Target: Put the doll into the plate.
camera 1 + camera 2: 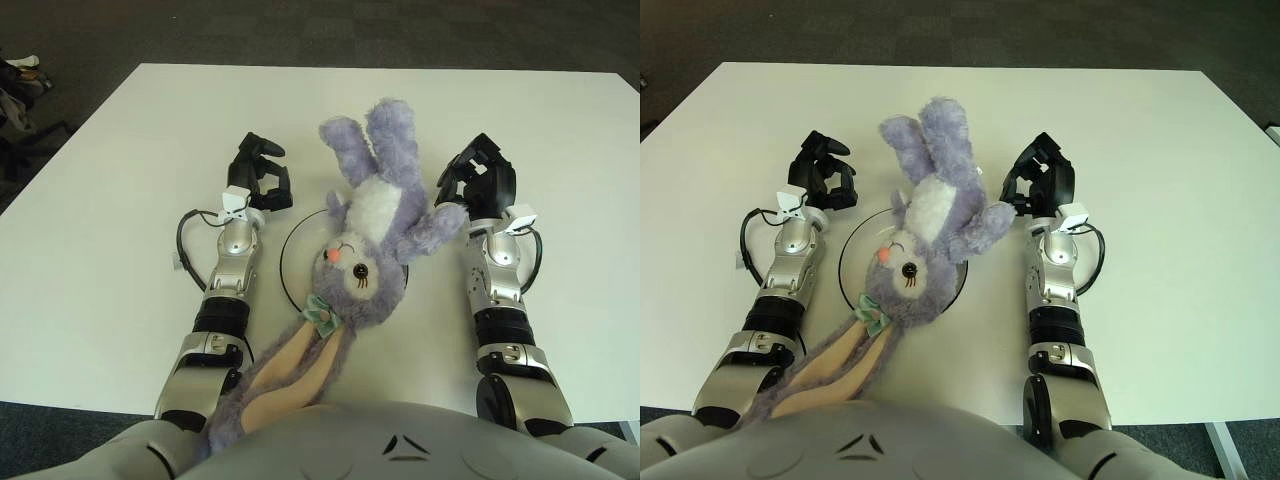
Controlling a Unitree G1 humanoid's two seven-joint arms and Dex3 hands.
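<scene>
White table (120,200) carries a purple doll (370,230) lying across the plate (292,262), head on the plate, long ears trailing toward the robot. Right hand (480,183) sits beside the doll's arm, fingers loosely curled and holding nothing. Left hand (258,180) is curled too, left of the plate, empty.

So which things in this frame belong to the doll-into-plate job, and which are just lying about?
Job:
- purple plush rabbit doll, lying over the plate
- round white plate with dark rim, mostly hidden under the doll
- left hand, left of the doll, holding nothing
- right hand, beside the doll's arm

Lying about:
- white table
- dark clutter off the table's far-left edge
</scene>
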